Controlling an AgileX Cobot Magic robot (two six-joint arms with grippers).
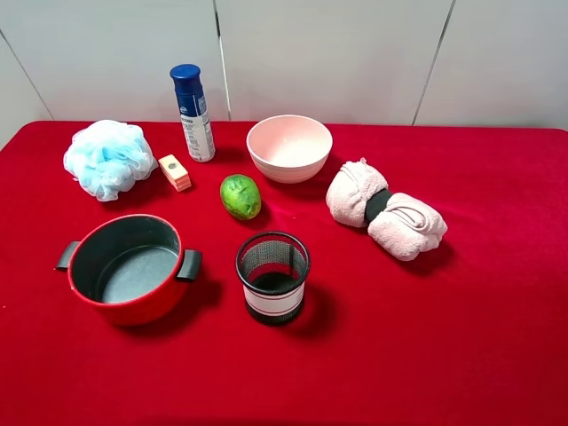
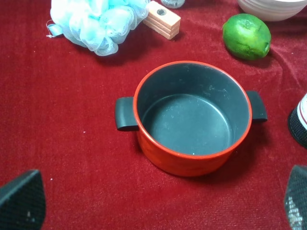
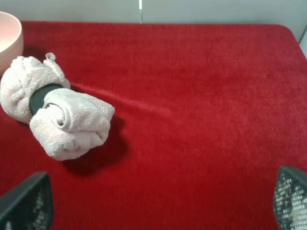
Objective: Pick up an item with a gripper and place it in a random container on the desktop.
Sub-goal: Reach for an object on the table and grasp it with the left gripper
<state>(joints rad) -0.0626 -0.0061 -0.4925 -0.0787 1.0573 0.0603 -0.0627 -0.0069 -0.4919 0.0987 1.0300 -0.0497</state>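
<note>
The table (image 1: 479, 337) is the biggest thing here, covered edge to edge in bright red cloth, with a pale panelled wall behind it.

The pot (image 1: 138, 311) stands at the near left, red outside and dark grey inside, with a black handle on each side. It sits upright with its mouth open to the top.

The towel (image 1: 408, 226) lies on the right, a pink roll cinched by a dark band around its middle.

The pouf (image 1: 108, 158) rests on the cloth at the far left, behind the pot and outside it. It is light blue and fluffy and touches neither gripper.

The bowl (image 1: 289, 164) stands at the far middle, pink and upright.

The cup (image 1: 273, 302) is black mesh and stands to the right of the pot, in front of the lime.

The can (image 1: 193, 113) stands upright between the pouf and the bowl, white with a blue cap.

The lime (image 1: 240, 196) lies between the bowl and the cup.

The block (image 1: 175, 172), small and orange, lies just beside the pouf, on its right.

My left gripper (image 2: 158, 211) hangs above the cloth on the near side of the pot, released, its dark fingertips (image 2: 21, 203) spread wide.

My right gripper (image 3: 158, 206) hangs over the bare cloth near the towel, likewise released and holding nothing.
</note>
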